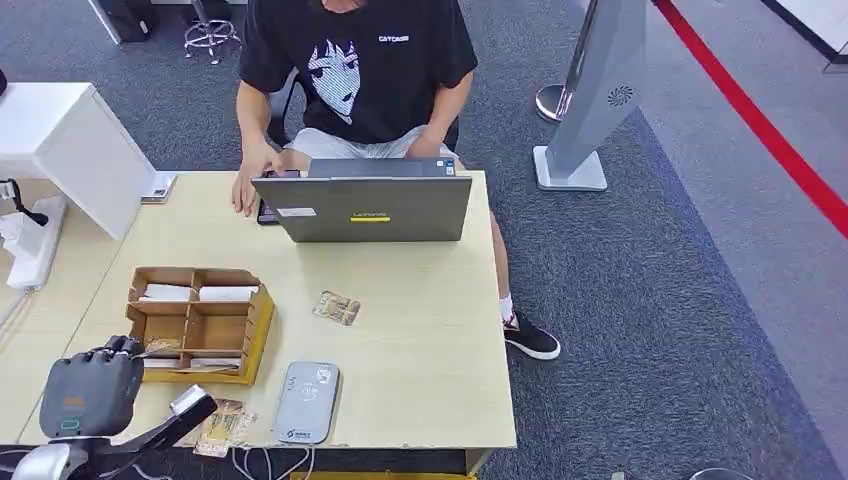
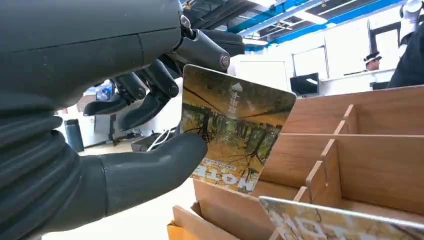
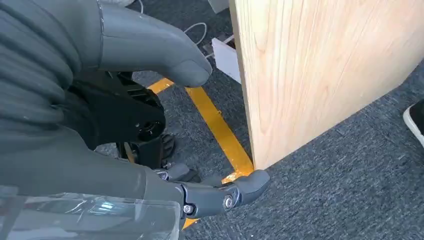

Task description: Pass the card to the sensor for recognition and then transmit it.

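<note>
- Nearest of all is the left hand (image 2: pixel 100 150), at the near-left corner of the table (image 1: pixel 420 340); it pinches a card (image 2: pixel 235 135) between its thick thumb and the darker fingers (image 2: pixel 150 95) curled behind it.
- The card stands nearly upright in that grip, its printed face a yellow-brown woodland scene, one lower corner under the thumb tip.
- In the head view the same left hand (image 1: pixel 92 390) sits at the near-left edge of the wooden organiser (image 1: pixel 200 322), with the held card (image 1: pixel 160 348) poking out just above the tray's near compartments.
- From the wrist, the organiser (image 2: pixel 360 150) rises right behind the card, its dividers stepping away, and a second card (image 2: pixel 340 222) with the same print lies in a near slot.
- White cards (image 1: pixel 198 293) lie in the tray's far compartments.
- Just beside the tray towards the middle of the table lies the grey sensor pad (image 1: pixel 306 402), flat at the near edge, apart from the held card.
- Another card (image 1: pixel 224 426) lies at the table's near edge between the hand and the sensor, and one more (image 1: pixel 336 307) lies out on open tabletop.
- The right hand (image 3: pixel 125 125) hangs low beside the table's near-right corner, fingers loosely apart and holding nothing, over grey carpet with a yellow floor stripe (image 3: pixel 215 125).
- Across the table a person (image 1: pixel 355 75) in a black T-shirt sits behind a grey laptop (image 1: pixel 370 207).
</note>
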`<act>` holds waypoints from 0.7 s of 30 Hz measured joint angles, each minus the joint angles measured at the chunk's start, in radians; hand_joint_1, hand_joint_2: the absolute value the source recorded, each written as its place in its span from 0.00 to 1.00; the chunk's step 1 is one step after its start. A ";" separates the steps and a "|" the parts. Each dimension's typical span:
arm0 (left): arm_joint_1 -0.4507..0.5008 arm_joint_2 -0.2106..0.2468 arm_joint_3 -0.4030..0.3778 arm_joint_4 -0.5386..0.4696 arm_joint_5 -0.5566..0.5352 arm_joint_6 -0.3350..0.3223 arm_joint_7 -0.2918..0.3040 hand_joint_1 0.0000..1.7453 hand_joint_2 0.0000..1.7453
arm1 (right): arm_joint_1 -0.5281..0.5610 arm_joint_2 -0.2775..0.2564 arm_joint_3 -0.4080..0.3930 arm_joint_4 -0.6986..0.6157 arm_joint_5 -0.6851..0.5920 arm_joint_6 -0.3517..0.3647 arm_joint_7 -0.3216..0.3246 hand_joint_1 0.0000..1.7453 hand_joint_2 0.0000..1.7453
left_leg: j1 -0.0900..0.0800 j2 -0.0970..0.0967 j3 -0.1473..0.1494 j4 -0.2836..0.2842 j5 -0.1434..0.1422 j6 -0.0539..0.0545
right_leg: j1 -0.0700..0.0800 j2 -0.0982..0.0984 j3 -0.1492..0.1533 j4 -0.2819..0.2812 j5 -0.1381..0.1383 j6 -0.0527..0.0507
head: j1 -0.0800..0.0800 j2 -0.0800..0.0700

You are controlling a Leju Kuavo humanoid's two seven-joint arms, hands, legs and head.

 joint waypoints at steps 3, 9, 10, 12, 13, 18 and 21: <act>-0.002 -0.004 0.000 -0.004 0.001 0.005 -0.008 1.00 1.00 | 0.000 0.000 0.000 0.000 0.000 0.000 0.000 0.00 1.00 | 0.000 0.000 0.000 0.000 0.000 0.000 | 0.000 0.000 0.000 0.000 0.000 0.000 | 0.000 0.000; -0.017 -0.023 0.000 -0.072 0.001 0.018 -0.018 1.00 1.00 | 0.000 0.000 0.000 0.000 0.003 -0.003 0.000 0.00 1.00 | 0.000 0.000 0.000 0.000 0.000 0.000 | 0.000 0.000 0.000 0.000 0.000 0.000 | 0.000 0.000; -0.022 -0.025 0.000 -0.084 0.002 0.018 -0.018 1.00 1.00 | 0.000 0.000 0.000 0.000 0.005 -0.003 0.000 0.00 1.00 | 0.000 0.000 0.000 0.000 0.000 0.000 | 0.000 0.000 0.000 0.000 0.000 0.000 | 0.000 0.000; -0.034 -0.027 0.000 -0.103 0.003 0.016 -0.018 1.00 1.00 | -0.001 0.000 0.000 0.000 0.009 -0.005 0.000 0.00 1.00 | 0.000 0.000 0.000 0.000 0.000 0.000 | 0.000 0.000 0.000 0.000 0.000 0.000 | 0.000 0.000; -0.041 -0.028 0.000 -0.112 0.003 0.013 -0.018 1.00 1.00 | -0.001 0.000 0.000 0.000 0.011 -0.006 0.001 0.00 1.00 | 0.000 0.000 0.000 0.000 0.000 0.000 | 0.000 0.000 0.000 0.000 0.000 0.000 | 0.000 0.000; -0.128 -0.019 0.000 -0.118 0.000 -0.049 0.008 1.00 1.00 | -0.007 0.000 0.000 0.000 0.027 -0.007 0.017 0.00 1.00 | 0.000 0.000 0.000 0.000 0.001 0.000 | 0.000 -0.001 0.000 0.000 0.001 0.000 | 0.000 0.000; -0.226 0.001 0.000 -0.065 -0.015 -0.078 0.039 1.00 1.00 | -0.018 0.000 0.002 0.000 0.042 -0.009 0.027 0.00 1.00 | 0.000 0.000 0.000 0.000 0.002 0.000 | 0.000 -0.001 0.000 0.000 0.001 0.000 | 0.000 0.000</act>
